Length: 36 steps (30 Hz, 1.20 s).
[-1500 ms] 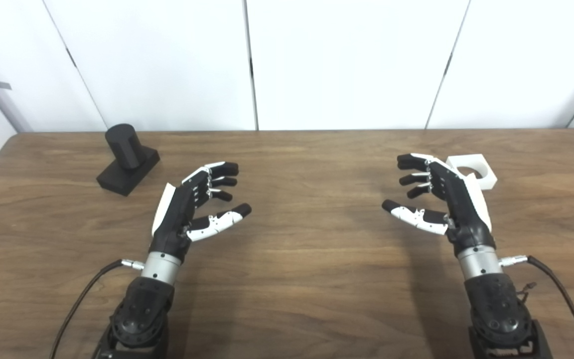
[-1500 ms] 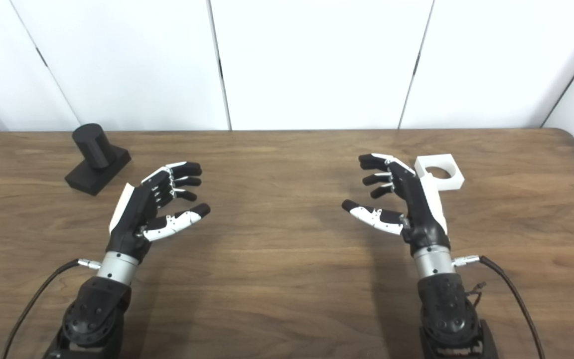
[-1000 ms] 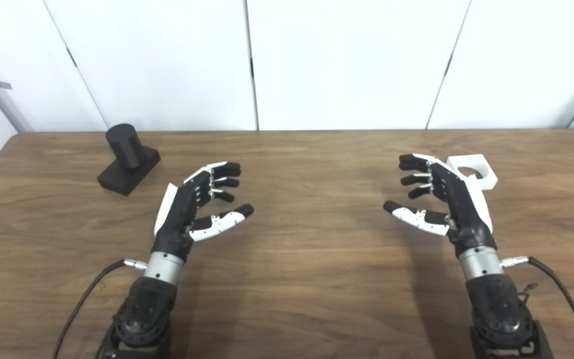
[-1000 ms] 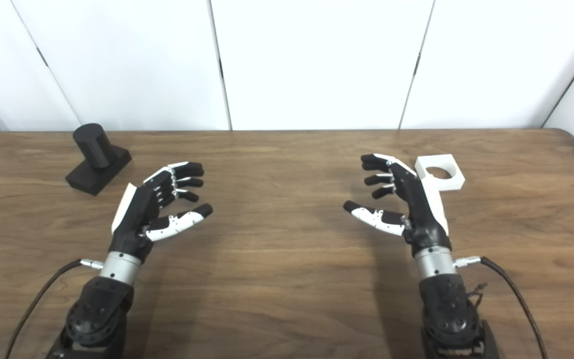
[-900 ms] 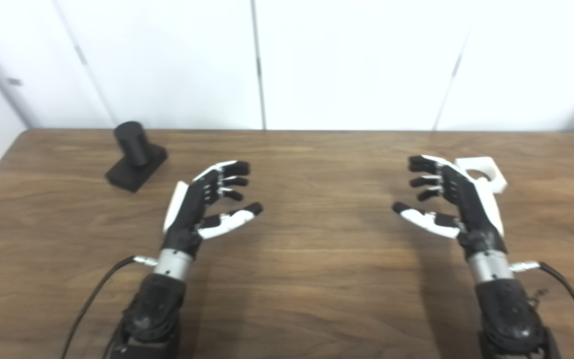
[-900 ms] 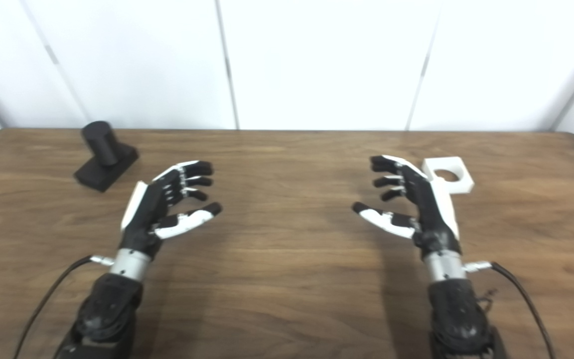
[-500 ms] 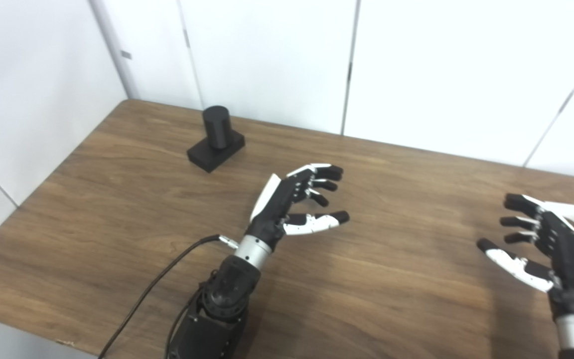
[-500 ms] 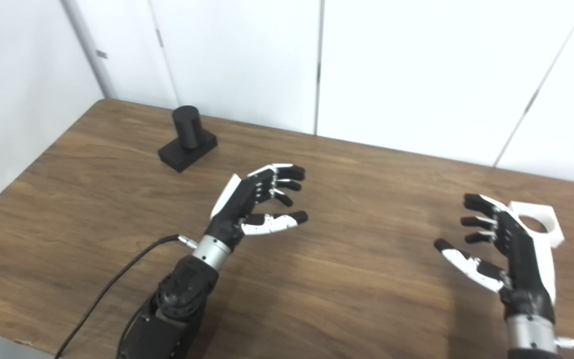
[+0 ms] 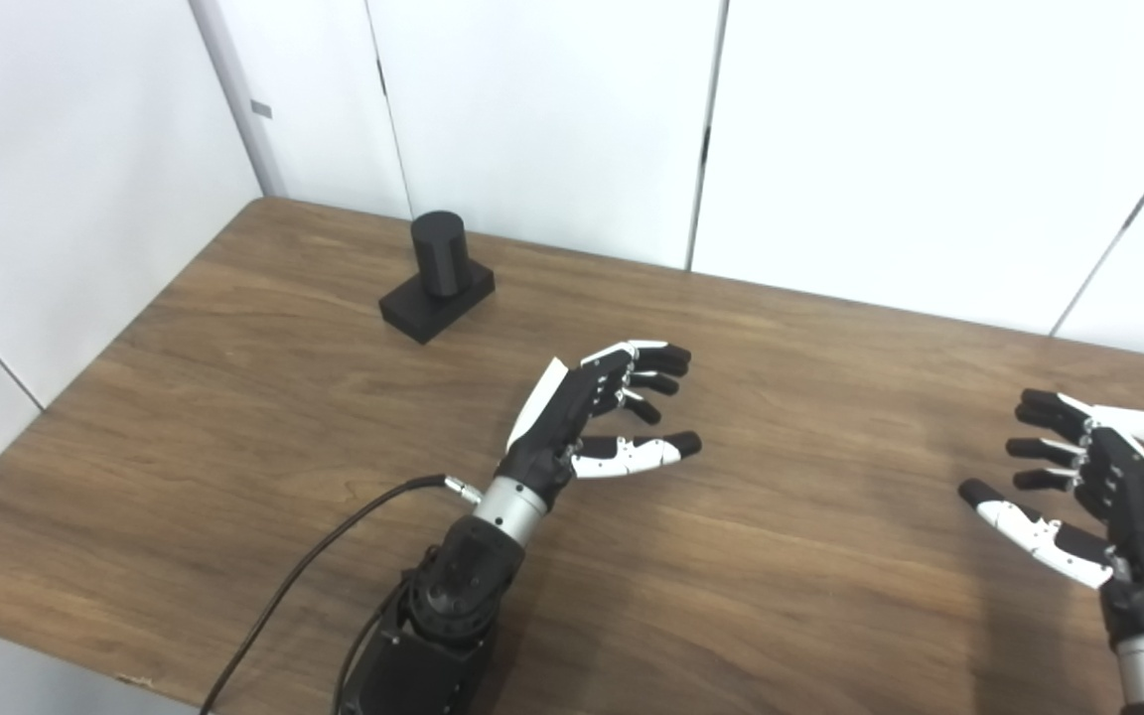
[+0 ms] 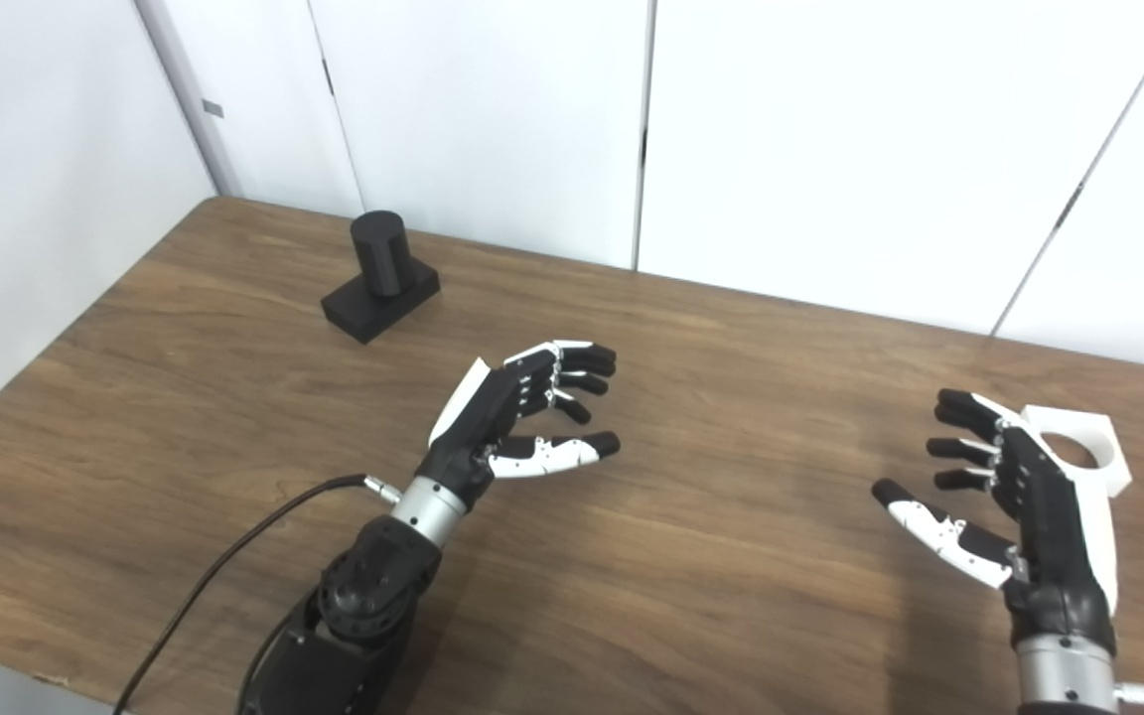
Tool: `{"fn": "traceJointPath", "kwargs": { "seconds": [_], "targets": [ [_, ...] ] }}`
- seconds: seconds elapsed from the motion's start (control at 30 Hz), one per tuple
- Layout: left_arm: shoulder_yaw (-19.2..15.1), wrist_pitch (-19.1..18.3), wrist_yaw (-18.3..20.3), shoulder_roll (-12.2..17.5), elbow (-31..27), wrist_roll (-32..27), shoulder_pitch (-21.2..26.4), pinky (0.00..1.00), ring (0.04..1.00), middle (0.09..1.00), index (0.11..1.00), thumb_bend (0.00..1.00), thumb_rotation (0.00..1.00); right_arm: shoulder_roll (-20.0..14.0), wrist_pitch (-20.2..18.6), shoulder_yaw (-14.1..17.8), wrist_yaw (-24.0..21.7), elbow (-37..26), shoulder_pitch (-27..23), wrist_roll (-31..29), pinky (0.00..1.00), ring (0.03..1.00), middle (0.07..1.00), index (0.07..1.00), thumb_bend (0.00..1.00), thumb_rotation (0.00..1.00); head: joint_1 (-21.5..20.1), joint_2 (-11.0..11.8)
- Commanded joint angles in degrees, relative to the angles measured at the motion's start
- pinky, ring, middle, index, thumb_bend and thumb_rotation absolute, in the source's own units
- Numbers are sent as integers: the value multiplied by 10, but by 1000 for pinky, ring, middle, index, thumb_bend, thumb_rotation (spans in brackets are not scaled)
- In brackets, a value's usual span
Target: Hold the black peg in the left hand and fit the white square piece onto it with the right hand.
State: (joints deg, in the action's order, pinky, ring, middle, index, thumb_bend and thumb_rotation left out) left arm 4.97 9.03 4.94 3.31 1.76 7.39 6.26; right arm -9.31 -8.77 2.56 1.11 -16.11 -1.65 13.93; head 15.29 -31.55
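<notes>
Black peg (image 10: 380, 275) stands on our wooden surface (image 10: 731, 556), well beyond our left hand (image 10: 517, 415), fingers spread, empty. White square piece (image 10: 1078, 457) lies just behind our right hand (image 10: 1019, 506), fingers spread too.

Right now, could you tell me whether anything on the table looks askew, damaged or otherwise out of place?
Nothing stands out. The black peg stands upright on its base near the table's far left, the white square piece lies flat beyond the right hand, and the left hand is open too.

My hands are black and white; black peg (image 9: 438, 281), white square piece (image 10: 1078, 454), brown wood-grain counter (image 9: 264, 417).
</notes>
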Motion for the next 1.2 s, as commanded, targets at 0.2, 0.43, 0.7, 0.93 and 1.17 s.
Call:
{"fn": "traceJointPath", "kwargs": {
  "seconds": [0.2,0.43,0.7,0.93,1.17],
  "targets": [
    [4,20,-8,-3,-4,5,15,571,724,761,728,729,138,0,4,0,-2,-27,-11,-2,545,685,762,754,502,0,2,0],
    [-4,18,-47,4,-22,73,20,553,704,740,716,719,116,2,-1,-2,-3,-32,-11,3,549,687,763,753,501,0,2,2],
    [-41,-54,-64,55,-78,157,43,578,722,756,728,749,203,-4,1,-3,-4,-27,-12,7,545,671,755,749,505,0,8,5],
    [-61,-110,-66,101,-87,176,74,609,726,761,726,762,207,-2,1,1,-6,-31,-11,-4,546,677,755,747,499,0,12,5],
    [-79,-151,-73,138,-84,198,107,684,774,786,752,765,221,2,-18,2,-9,-42,-10,-13,576,697,768,757,485,0,12,4]
  ]
}}
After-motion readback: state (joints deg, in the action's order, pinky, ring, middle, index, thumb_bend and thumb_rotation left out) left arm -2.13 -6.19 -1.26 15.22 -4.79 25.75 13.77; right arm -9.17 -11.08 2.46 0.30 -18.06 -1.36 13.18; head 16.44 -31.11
